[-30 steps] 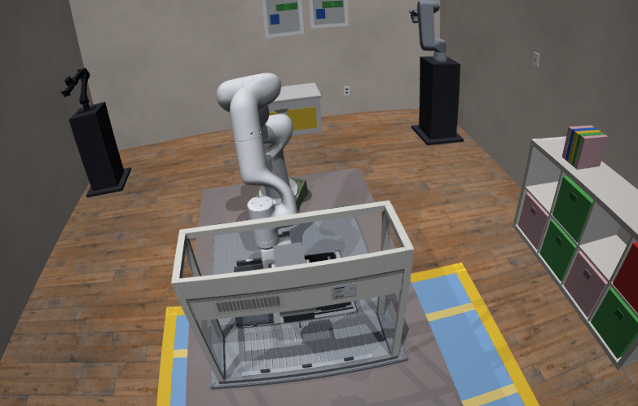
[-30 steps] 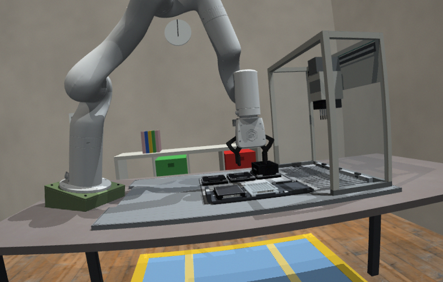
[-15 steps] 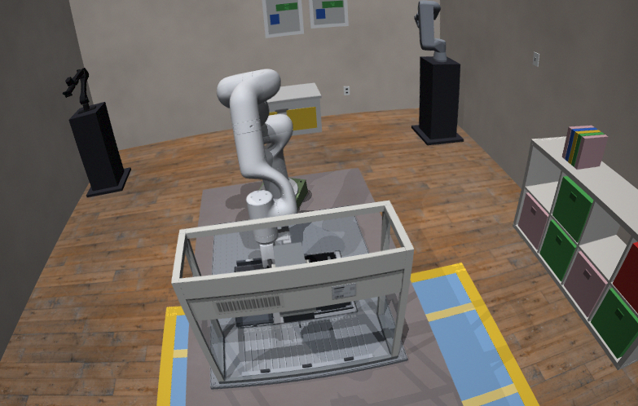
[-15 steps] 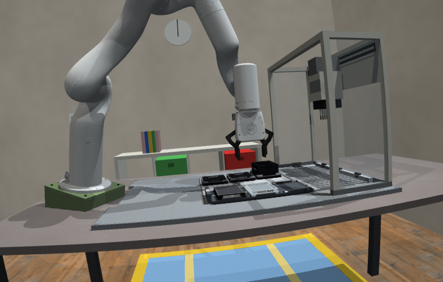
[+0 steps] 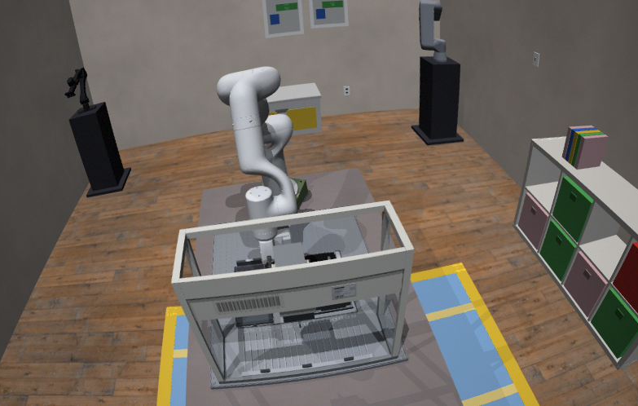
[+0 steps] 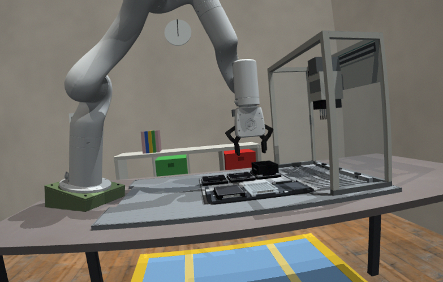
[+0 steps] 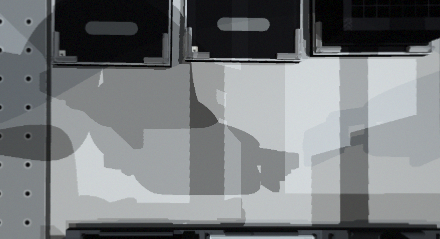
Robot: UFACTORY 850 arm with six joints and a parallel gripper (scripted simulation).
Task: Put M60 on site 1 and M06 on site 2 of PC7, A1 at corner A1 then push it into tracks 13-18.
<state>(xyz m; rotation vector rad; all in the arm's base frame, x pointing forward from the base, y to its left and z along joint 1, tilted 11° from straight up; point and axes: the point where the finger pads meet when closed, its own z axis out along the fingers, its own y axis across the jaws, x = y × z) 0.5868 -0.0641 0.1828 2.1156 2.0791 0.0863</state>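
In the exterior view, my gripper [image 6: 250,151] hangs open and empty above the apron, over the gap between the nests and the plate carrier PC7 [image 6: 256,191]. The carrier lies loose in front of the rails [image 6: 315,175]. A dark plate [image 6: 229,191] sits on its site nearest the handle and a white plate [image 6: 263,188] on the middle site. The far site [image 6: 295,185] is bare. Nests S1 [image 7: 111,28] and S2 [image 7: 243,26] are empty. The black deep-well block M09 [image 6: 265,168] stands in S3 and also shows in the wrist view [image 7: 372,18]. My fingers are out of the wrist view.
The instrument's open frame [image 6: 331,115] stands over the rails, with a pipetting head [image 6: 322,90] hanging inside. In the top view the frame [image 5: 293,282] hides most of the apron. The arm's green base [image 6: 85,196] is at the table's left.
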